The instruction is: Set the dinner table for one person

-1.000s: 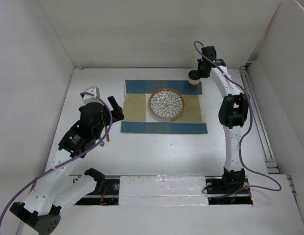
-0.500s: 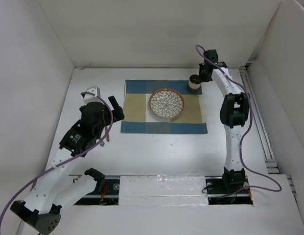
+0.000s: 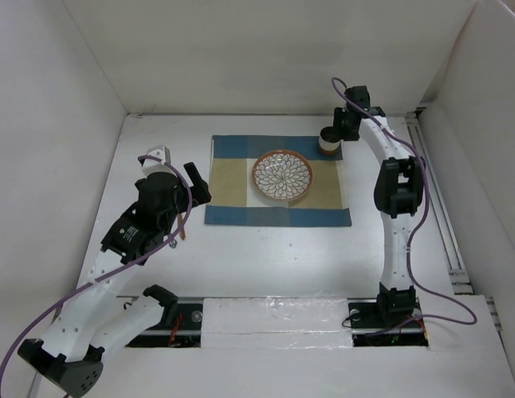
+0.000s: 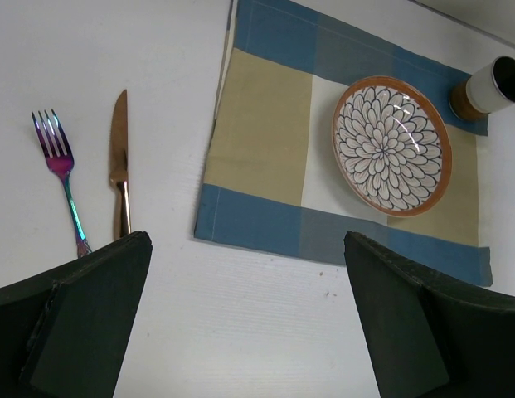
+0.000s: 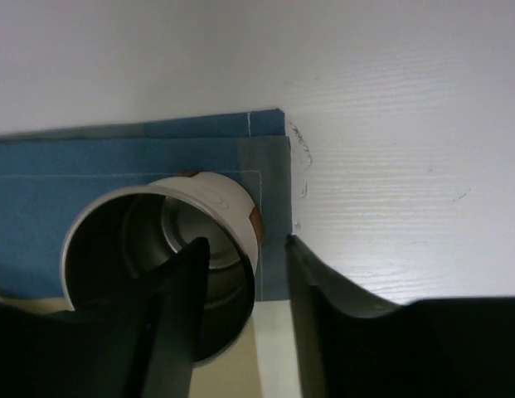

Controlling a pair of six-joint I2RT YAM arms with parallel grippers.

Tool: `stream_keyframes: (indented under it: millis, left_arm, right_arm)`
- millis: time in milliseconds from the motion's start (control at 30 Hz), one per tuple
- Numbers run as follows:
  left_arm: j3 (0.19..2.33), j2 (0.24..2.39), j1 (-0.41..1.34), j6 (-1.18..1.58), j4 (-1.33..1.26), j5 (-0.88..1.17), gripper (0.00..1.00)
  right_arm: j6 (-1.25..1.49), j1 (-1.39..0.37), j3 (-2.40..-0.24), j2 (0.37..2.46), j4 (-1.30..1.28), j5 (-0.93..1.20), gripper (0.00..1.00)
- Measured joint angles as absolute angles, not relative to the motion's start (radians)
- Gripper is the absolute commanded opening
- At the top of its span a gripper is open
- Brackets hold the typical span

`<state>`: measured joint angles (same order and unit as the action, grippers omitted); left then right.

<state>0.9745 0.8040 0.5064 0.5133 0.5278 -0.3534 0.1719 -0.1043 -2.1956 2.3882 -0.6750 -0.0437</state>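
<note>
Worktop (image 3: 274, 257) carries the cup (image 5: 220, 195) on the placemat's (image 5: 116, 157) far-right corner, its wall between your released right claw's (image 5: 246, 247) fingers.

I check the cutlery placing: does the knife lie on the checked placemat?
No, the knife lies on the white table beside the fork, apart from the placemat.

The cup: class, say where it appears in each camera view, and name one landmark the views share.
Top external: cup at upper centre-right, on the placemat's far right corner.
Left wrist: cup at the top right edge.
Right wrist: cup lower left, close up.
Shared landmark: that blue placemat corner.
</note>
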Motion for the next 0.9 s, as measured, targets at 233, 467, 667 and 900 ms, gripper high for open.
stream_keyframes:
  millis: [233,467,667,900]
  left_arm:
    - [0.974,0.805,0.506,0.516,0.528,-0.363,1.0]
    - [0.974,0.851,0.506,0.551,0.546,-0.421,1.0]
    - [0.974,0.92,0.474,0.603,0.573,-0.43,1.0]
    - [0.971,1.092,0.024,0.572,0.49,-0.162,1.0]
  right_arm:
    - [0.173,-0.115,-2.161,2.375,-0.673,-0.044,1.0]
    - [0.172,-0.126,-2.111,2.196,-0.672,-0.088,1.0]
    - [0.161,-0.147,-2.025,1.91,-0.613,-0.132,1.0]
    - [0.131,-0.337,-1.546,1.502,-0.4,-0.099,1.0]
